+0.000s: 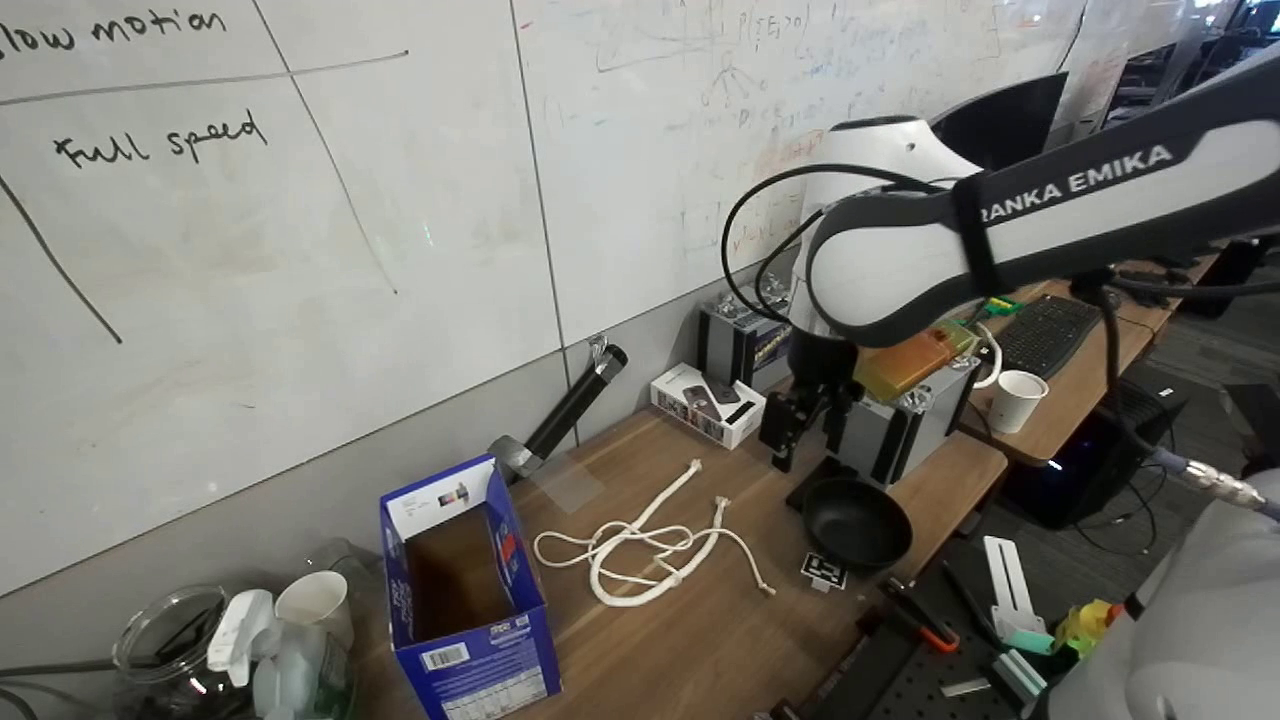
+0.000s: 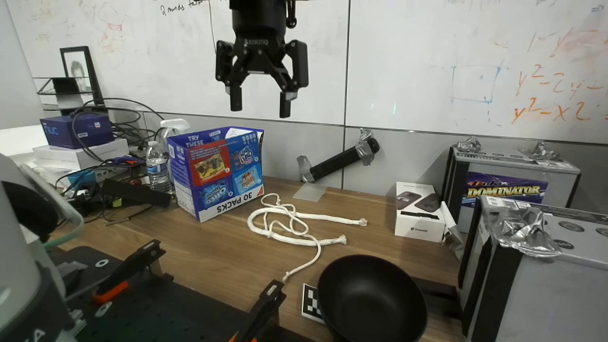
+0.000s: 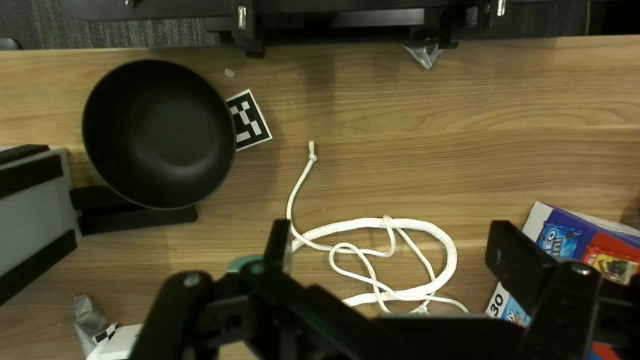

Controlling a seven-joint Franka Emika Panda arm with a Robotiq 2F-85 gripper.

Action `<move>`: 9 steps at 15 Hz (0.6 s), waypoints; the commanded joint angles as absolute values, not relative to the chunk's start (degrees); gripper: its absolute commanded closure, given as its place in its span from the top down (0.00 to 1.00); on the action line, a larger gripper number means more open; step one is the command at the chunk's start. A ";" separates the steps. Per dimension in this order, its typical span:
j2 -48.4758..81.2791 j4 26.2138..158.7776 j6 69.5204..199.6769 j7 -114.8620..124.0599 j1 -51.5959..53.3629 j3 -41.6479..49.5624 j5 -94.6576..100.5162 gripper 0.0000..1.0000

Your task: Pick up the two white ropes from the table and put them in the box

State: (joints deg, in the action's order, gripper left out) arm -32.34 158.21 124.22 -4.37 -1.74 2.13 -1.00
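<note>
Two white ropes lie tangled on the brown table (image 1: 680, 665). The thicker rope (image 1: 630, 602) forms a U shape, also visible in an exterior view (image 2: 327, 218) and the wrist view (image 3: 452, 257). The thinner rope (image 1: 748, 556) is looped across it, with one end trailing off in an exterior view (image 2: 308, 264) and the wrist view (image 3: 296, 187). The blue open-top box (image 1: 490, 665) stands beside the ropes, also in an exterior view (image 2: 225, 173) and partly in the wrist view (image 3: 560, 240). My gripper (image 2: 260, 104) is open and empty, high above the table; its fingers (image 3: 391, 245) frame the ropes from above.
A black bowl (image 2: 373, 299) sits near the ropes, with a marker card (image 3: 250, 120) beside it. A white phone box (image 2: 420, 218) and grey electronic boxes (image 2: 536, 289) stand near the wall. A black tube (image 2: 335, 164) is taped up behind. A cup (image 1: 318, 605) stands behind the blue box.
</note>
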 commanded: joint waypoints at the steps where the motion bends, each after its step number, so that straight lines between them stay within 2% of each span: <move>1: -21.29 154.54 131.55 -10.43 -0.49 3.66 -0.09 1.00; 9: 2.99 143.21 144.48 -22.89 0.78 2.15 1.95 1.00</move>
